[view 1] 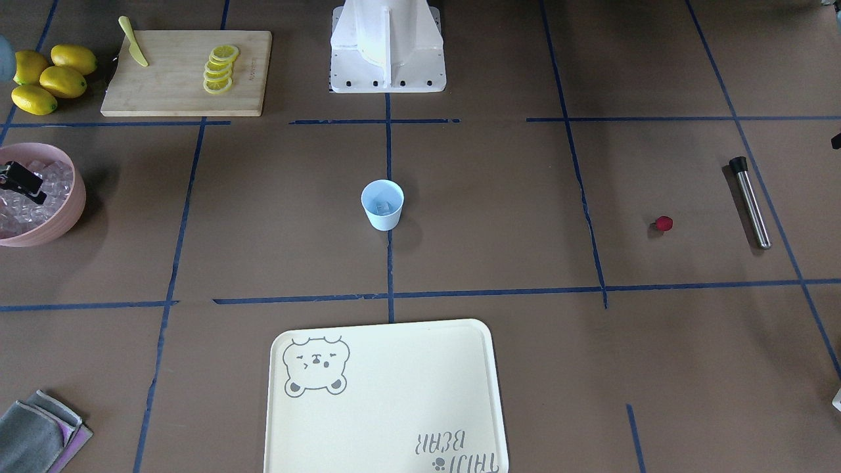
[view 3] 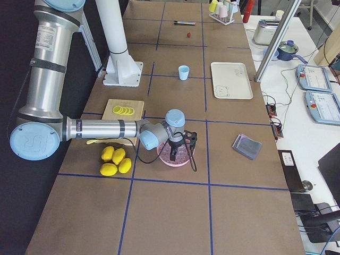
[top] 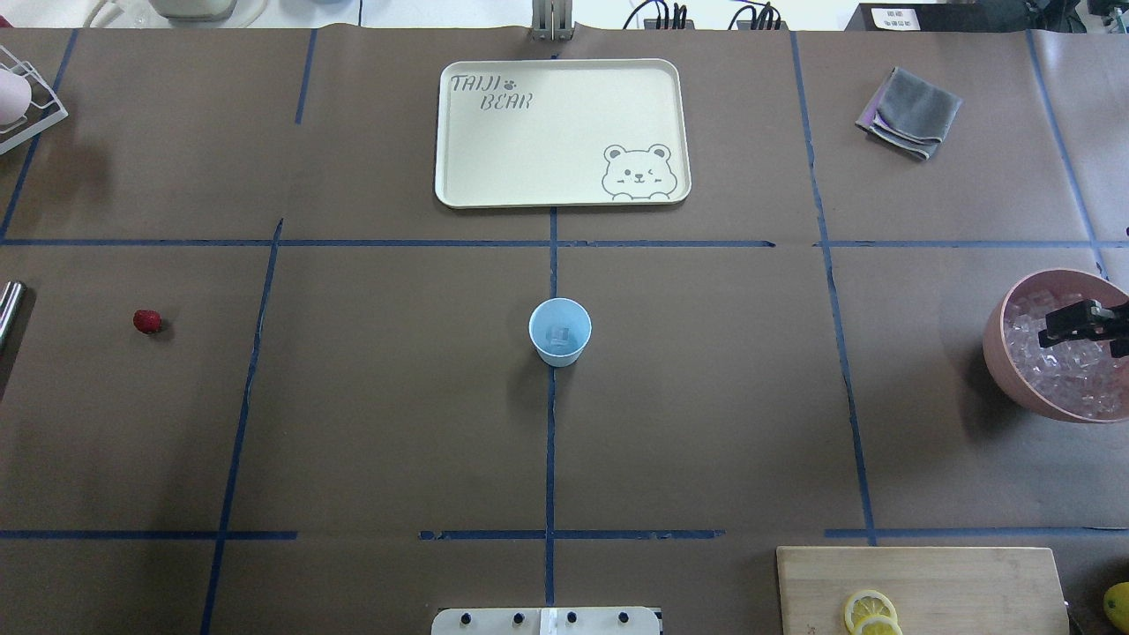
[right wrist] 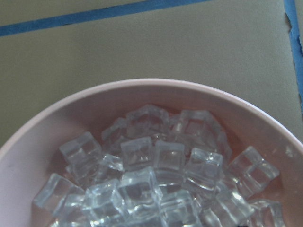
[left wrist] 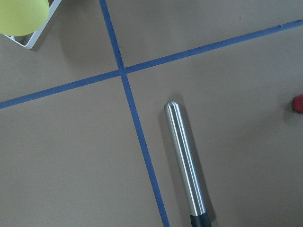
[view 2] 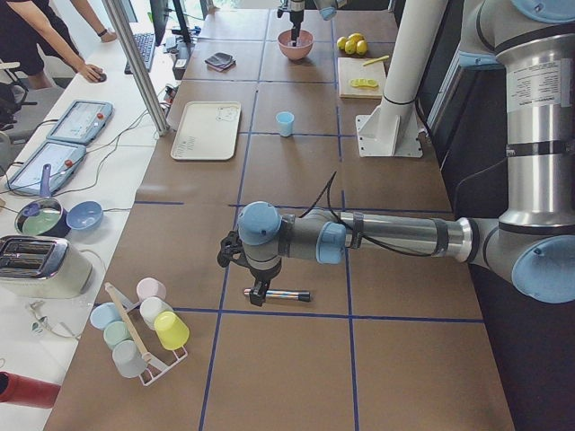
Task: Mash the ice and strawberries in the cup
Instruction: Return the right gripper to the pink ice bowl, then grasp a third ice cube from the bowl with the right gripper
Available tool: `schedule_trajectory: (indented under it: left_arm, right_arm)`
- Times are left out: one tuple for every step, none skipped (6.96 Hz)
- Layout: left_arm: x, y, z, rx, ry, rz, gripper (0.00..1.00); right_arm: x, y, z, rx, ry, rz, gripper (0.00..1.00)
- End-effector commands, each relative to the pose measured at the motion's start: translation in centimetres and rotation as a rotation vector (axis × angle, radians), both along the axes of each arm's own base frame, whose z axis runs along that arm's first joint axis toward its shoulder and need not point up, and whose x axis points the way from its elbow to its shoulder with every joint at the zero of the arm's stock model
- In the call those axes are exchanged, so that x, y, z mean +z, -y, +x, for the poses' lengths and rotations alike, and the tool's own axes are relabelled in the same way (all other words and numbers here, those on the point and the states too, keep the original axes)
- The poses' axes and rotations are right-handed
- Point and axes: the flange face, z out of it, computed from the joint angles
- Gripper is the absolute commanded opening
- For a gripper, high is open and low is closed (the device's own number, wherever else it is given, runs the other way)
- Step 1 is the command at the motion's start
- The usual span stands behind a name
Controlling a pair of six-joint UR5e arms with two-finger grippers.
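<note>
The pale blue cup (view 1: 382, 205) stands upright at the table's centre, also in the overhead view (top: 559, 331), with one clear ice cube (top: 559, 336) inside. More ice (right wrist: 151, 165) fills the pink bowl (top: 1001, 353). My right gripper (top: 1069, 324) hangs just over that ice, fingers wide apart, holding nothing. The red strawberry (view 1: 664, 223) lies alone on the table. A steel muddler (view 1: 751, 200) lies beside it. My left gripper (view 2: 258, 293) hovers over the muddler's steel end; I cannot tell whether it is open or shut.
A cream bear tray (view 1: 384, 394) lies across from the cup. A wooden board (view 1: 171, 92) with lemon slices (view 1: 220, 69) and a yellow knife (view 1: 133, 43) sits beside whole lemons (view 1: 46, 79). A grey cloth (top: 908, 112) and a cup rack (view 2: 139, 332) lie at the edges.
</note>
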Motion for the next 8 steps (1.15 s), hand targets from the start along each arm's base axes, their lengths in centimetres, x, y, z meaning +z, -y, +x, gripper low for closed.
schedule_trajectory:
  left_arm:
    - [0.4, -0.5, 0.0, 0.002, -0.009, -0.011, 1.0]
    - [0.5, -0.5, 0.0, 0.002, -0.01, -0.013, 1.0]
    - [0.5, -0.5, 0.0, 0.002, -0.01, -0.013, 1.0]
    - [0.5, -0.5, 0.0, 0.002, -0.01, -0.013, 1.0]
    - [0.5, -0.5, 0.0, 0.002, -0.01, -0.013, 1.0]
    - [0.5, -0.5, 0.0, 0.002, -0.01, -0.013, 1.0]
    - [0.5, -0.5, 0.0, 0.002, -0.01, -0.013, 1.0]
    - [0.5, -0.5, 0.0, 0.002, -0.01, -0.013, 1.0]
  right_arm:
    - [0.5, -1.2, 0.6, 0.002, -0.004, -0.009, 0.81]
    - [0.2, -1.8, 1.0, 0.004, -0.003, -0.009, 0.58]
    - [0.1, -1.8, 1.0, 0.004, -0.002, -0.008, 0.21]
    - [0.0, -1.8, 1.1, 0.005, -0.002, -0.005, 0.03]
    - [-0.1, -1.8, 1.1, 0.002, -0.001, 0.001, 0.0]
    - [-0.2, -1.7, 1.1, 0.002, -0.002, 0.005, 0.0]
    - [-0.5, -1.5, 1.5, 0.015, -0.007, 0.017, 0.0]
    - [-1.5, -1.3, 2.0, 0.03, 0.001, 0.034, 0.0]
